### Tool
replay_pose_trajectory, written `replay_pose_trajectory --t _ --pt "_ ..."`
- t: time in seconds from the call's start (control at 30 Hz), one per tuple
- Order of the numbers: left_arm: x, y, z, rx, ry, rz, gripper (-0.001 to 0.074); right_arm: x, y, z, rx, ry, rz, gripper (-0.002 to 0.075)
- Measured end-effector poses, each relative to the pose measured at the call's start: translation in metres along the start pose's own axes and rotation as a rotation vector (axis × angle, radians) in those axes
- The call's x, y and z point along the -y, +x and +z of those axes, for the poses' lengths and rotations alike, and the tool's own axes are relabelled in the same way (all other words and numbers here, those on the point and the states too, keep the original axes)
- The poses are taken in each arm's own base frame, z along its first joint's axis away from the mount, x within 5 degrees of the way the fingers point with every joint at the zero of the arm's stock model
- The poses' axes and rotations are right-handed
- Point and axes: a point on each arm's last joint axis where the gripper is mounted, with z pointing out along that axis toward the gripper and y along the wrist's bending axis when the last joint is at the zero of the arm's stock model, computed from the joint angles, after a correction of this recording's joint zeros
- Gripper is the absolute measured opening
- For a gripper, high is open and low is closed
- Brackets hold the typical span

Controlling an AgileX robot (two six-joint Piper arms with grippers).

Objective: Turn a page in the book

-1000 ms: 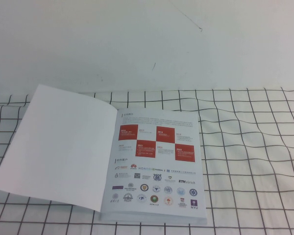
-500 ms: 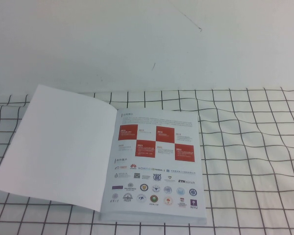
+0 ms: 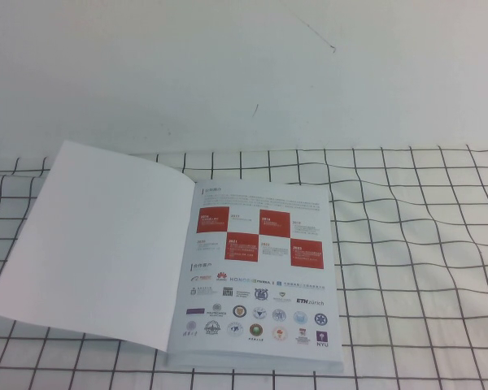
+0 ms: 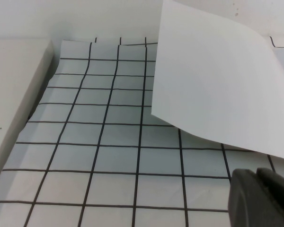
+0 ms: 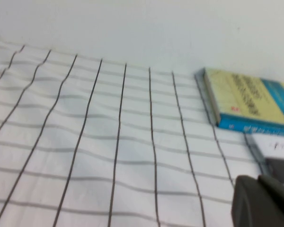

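Open book [image 3: 260, 276] on a black-gridded white cloth [image 3: 415, 244], its page [image 3: 106, 244] turned over to the left.

The page's plain white side faces up, outer edge lifted. The left gripper [image 4: 262, 198] sits low beside it; its fingers are shut. The right gripper [image 5: 265, 201], clenched empty, hovers near a yellow-and-blue book [image 5: 248, 101].

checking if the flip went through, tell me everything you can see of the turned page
The page is a thin leaf, plain white on the side facing up, glossy-looking. It lies opened to the left of the book, joined at the spine, not flat: in the left wrist view its free edge curves up off the checked cloth. Nothing grips it. The left gripper hangs near its edge without touching; the right gripper, shut, is off over the cloth.
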Motion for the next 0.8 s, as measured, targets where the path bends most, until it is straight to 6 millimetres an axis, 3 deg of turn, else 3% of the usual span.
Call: replay_pose_trajectory --t 0.13,0.8 --pt "0.0 0.0 0.0 0.0 0.0 0.0 -0.0002 -0.0024 0.0087 -0.0003 -0.092 -0.026 -0.002 -0.0002" --pt "-0.0001 0.0 0.0 0.0 -0.002 -0.001 -0.0002 -0.0029 0.0098 -0.0004 -0.103 -0.036 0.065 -0.0002"
